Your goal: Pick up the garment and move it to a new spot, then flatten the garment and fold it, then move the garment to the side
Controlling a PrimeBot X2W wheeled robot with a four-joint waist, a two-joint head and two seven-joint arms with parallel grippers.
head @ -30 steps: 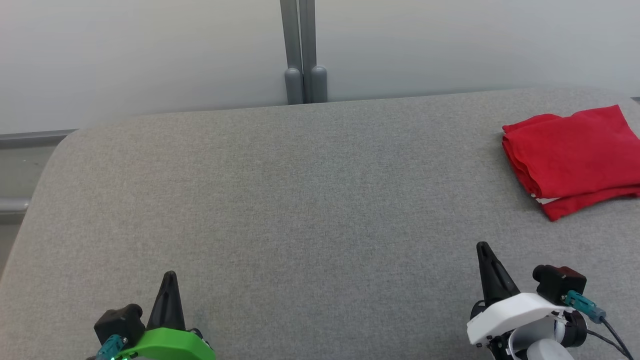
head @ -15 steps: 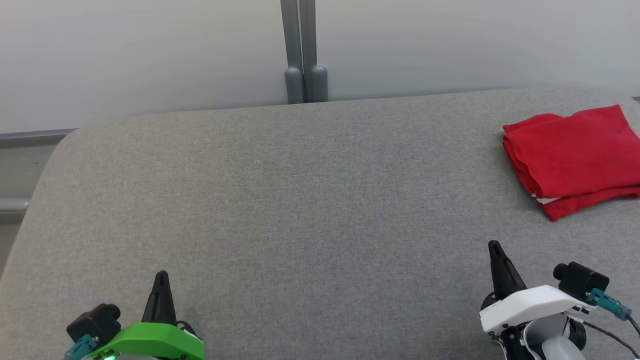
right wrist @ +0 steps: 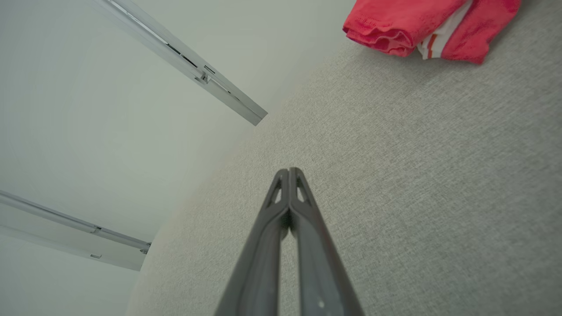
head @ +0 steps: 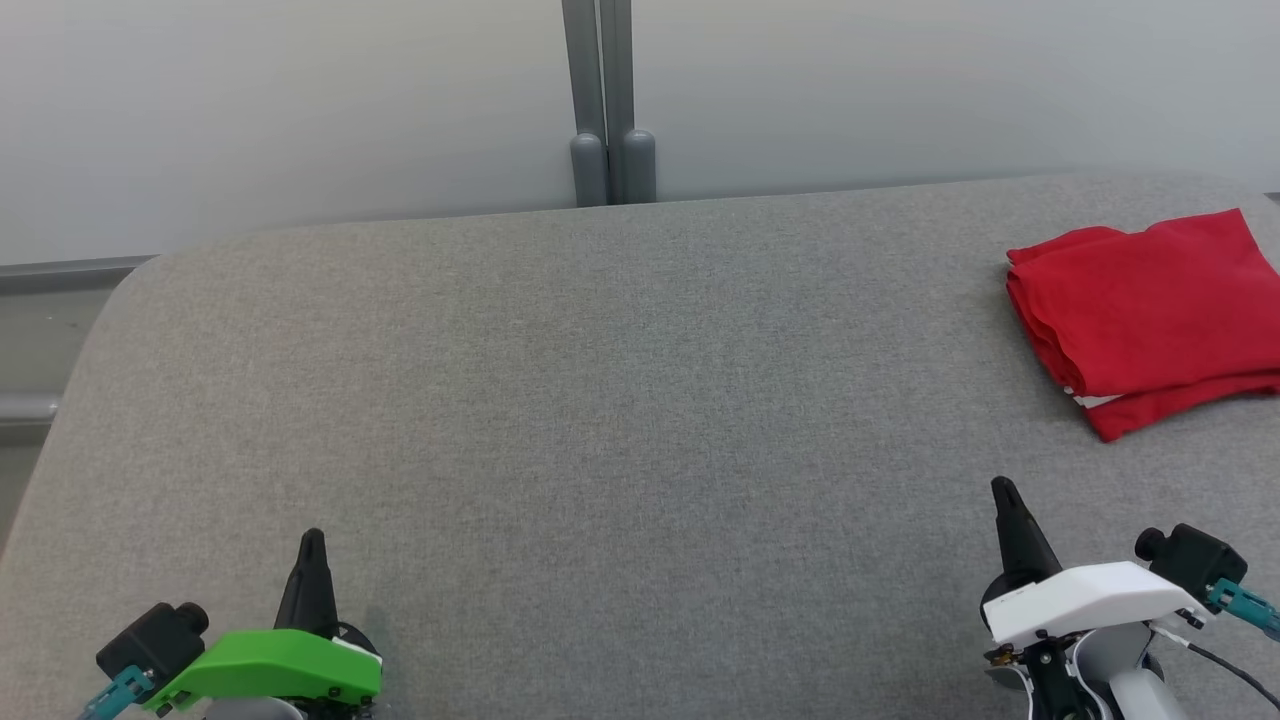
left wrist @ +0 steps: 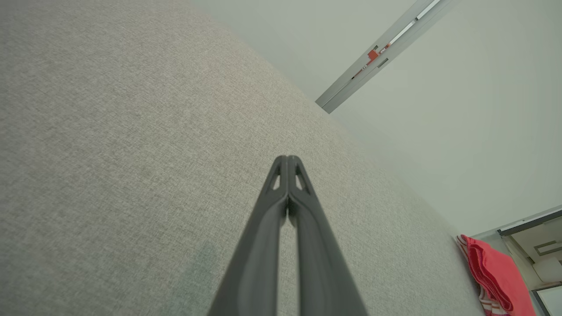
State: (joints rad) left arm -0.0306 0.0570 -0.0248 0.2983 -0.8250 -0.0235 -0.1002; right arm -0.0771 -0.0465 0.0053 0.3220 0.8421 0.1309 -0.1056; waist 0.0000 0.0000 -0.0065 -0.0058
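Observation:
The red garment (head: 1145, 315) lies folded in a neat stack at the far right of the grey padded table (head: 600, 400), with a white-striped edge peeking out at its front. It also shows in the left wrist view (left wrist: 494, 274) and the right wrist view (right wrist: 421, 24). My left gripper (head: 311, 540) sits low at the near left, shut and empty, its tips touching (left wrist: 287, 159). My right gripper (head: 1003, 488) hovers at the near right, well short of the garment, also shut with nothing between its fingers (right wrist: 289, 170).
A pale wall runs behind the table, with a grey double post (head: 605, 100) at its middle. The table's rounded left corner (head: 120, 290) drops off to the floor. Bare grey surface stretches between both grippers and the garment.
Both grippers have shifted slightly outward: the left one moved left and slightly up in the head view, the right one to the right. The garment has not moved.

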